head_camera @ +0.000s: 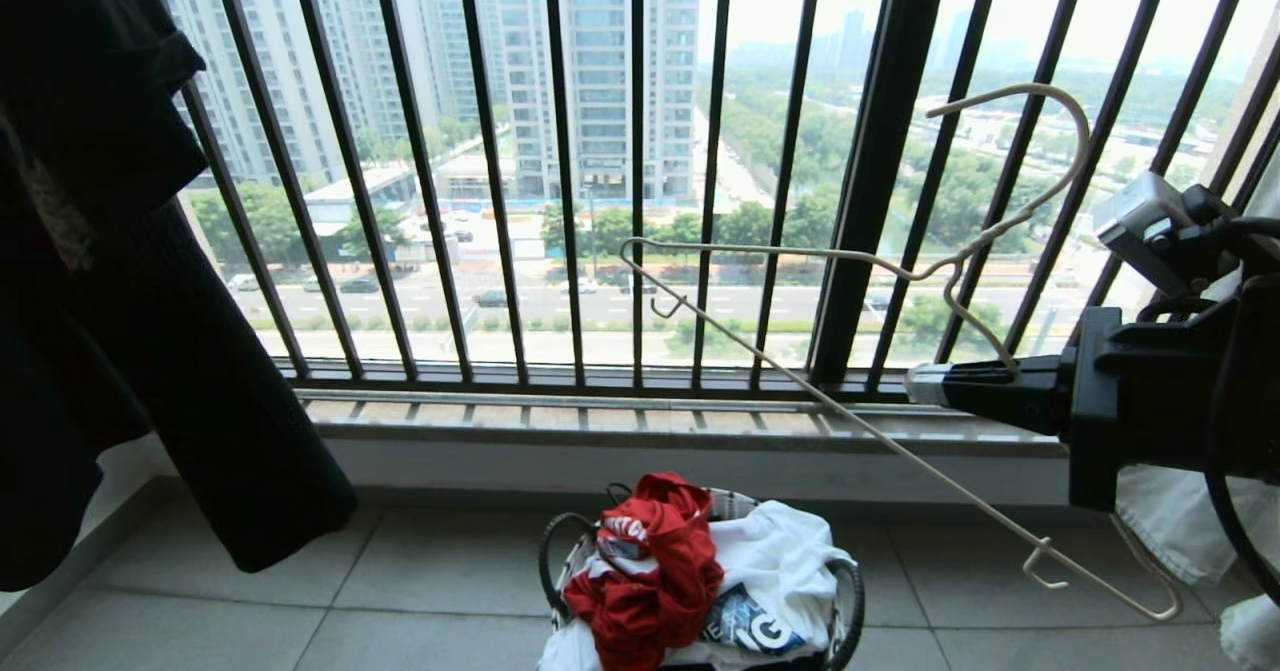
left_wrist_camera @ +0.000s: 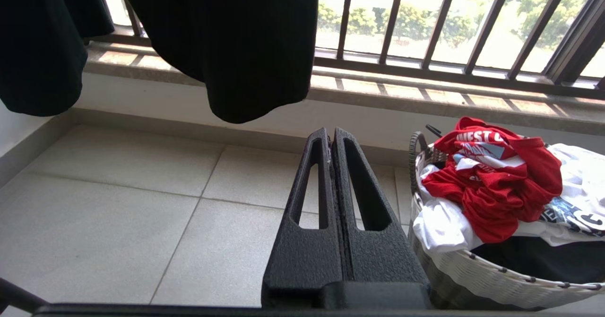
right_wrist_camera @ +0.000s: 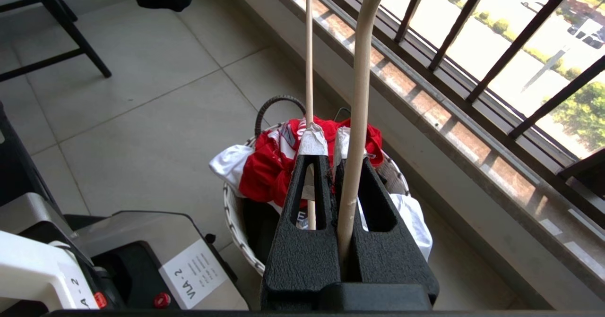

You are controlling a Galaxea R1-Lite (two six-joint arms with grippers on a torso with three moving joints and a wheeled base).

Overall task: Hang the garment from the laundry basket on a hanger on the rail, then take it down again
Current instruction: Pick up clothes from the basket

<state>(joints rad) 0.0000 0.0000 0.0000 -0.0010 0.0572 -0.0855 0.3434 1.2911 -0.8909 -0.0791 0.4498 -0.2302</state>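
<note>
The red T-shirt (head_camera: pixel 650 571), soft, light and crumpled on the laundry basket (head_camera: pixel 850 601), wants pinching at a raised fold, while the right gripper (head_camera: pixel 925 384) fingers clamp the stiff wire hanger (head_camera: pixel 800 371) and the left gripper (left_wrist_camera: pixel 331 140) is closed empty.

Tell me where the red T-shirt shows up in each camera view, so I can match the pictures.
Head view: red T-shirt at bottom centre, heaped on the laundry basket.
Left wrist view: at the right edge, mid-height, beside the shut left tool.
Right wrist view: centre, partly behind the right tool.
Shared landmark: the window railing.
</note>
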